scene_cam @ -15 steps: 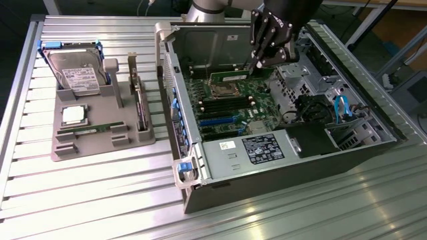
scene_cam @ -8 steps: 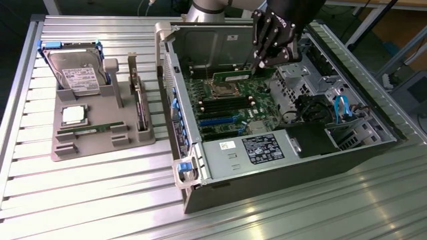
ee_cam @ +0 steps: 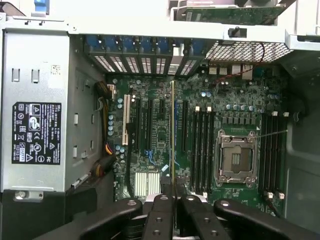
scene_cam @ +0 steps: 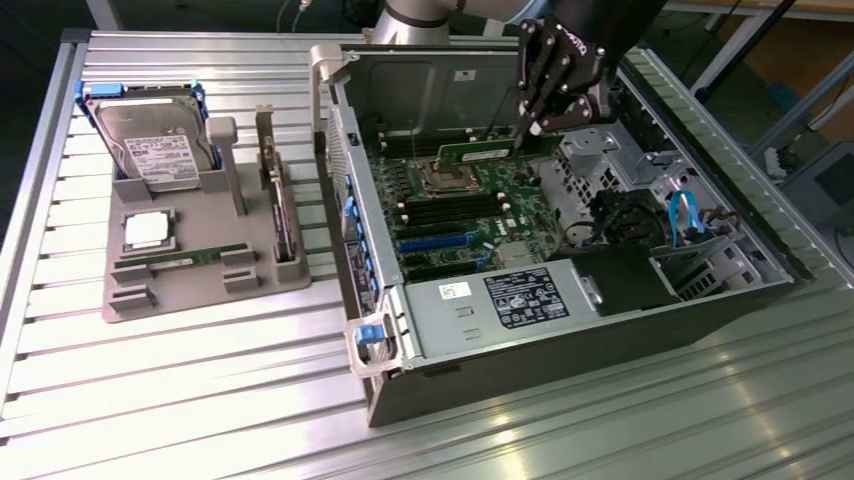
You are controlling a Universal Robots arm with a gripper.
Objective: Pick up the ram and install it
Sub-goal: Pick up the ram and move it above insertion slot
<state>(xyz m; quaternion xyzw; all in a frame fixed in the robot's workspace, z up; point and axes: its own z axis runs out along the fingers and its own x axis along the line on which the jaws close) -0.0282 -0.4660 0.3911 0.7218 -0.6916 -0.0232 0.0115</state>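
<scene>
Power supply (scene_cam: 527, 297) fills the near end of the open computer case (scene_cam: 561, 370); past it you see the motherboard (scene_cam: 461, 215) and its CPU socket (scene_cam: 441, 180). Farthest back, your gripper (scene_cam: 541, 128) is clamped on the ram (scene_cam: 481, 152), above the board, with the metal drive cage (scene_cam: 601, 160) alongside.

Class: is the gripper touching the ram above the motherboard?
Touching. In the wrist view the gripper pinches the ram, seen edge-on, between its fingers with no gap.

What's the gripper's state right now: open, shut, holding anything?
The gripper: shut on the ram stick, holding it near its middle over the motherboard.
</scene>
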